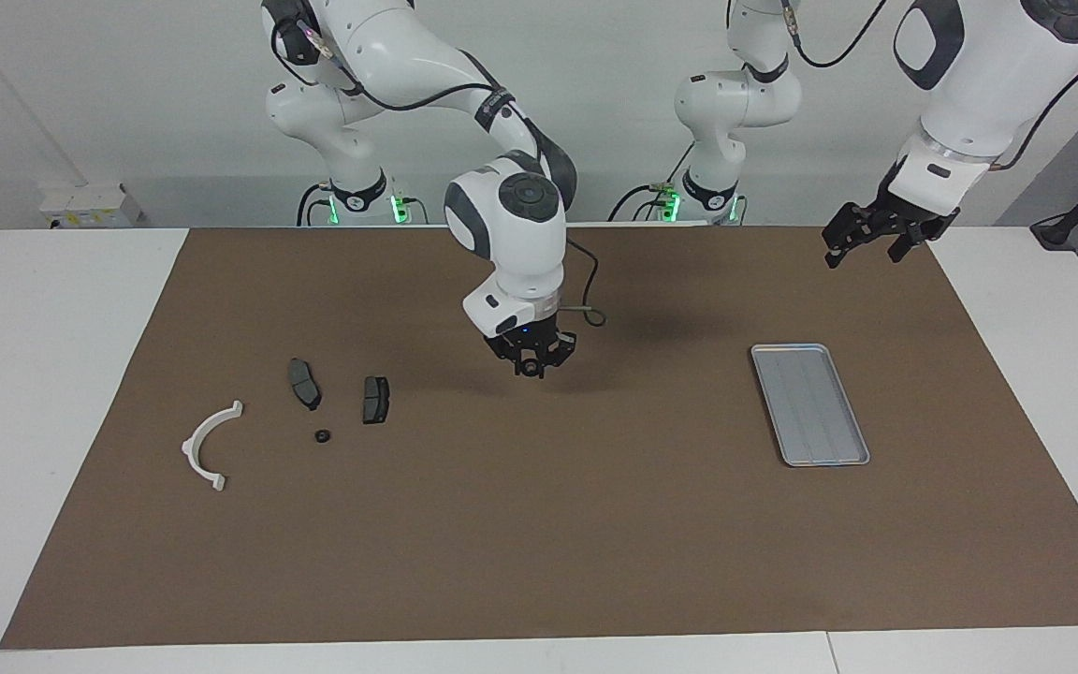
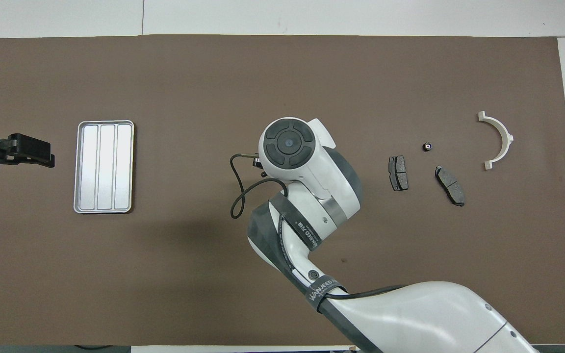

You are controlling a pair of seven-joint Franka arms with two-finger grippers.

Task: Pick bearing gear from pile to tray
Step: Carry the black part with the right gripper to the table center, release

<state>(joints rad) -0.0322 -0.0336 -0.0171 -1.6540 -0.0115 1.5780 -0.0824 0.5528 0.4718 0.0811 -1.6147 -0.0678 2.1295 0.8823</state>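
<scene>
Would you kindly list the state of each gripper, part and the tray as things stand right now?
right gripper: shut on a small black round piece, above the mat's middle.
left gripper: open, empty, waiting.
tray: flat, empty.
brake pads: lying apart.
white arc bracket: lying flat.
black round piece: loose on the mat.

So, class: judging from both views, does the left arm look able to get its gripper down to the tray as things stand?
Probably yes. The left gripper hangs open over the mat by the tray, which lies bare with nothing on it. The right gripper, shut on a small dark part, is over mid-table, clear of that path.
</scene>
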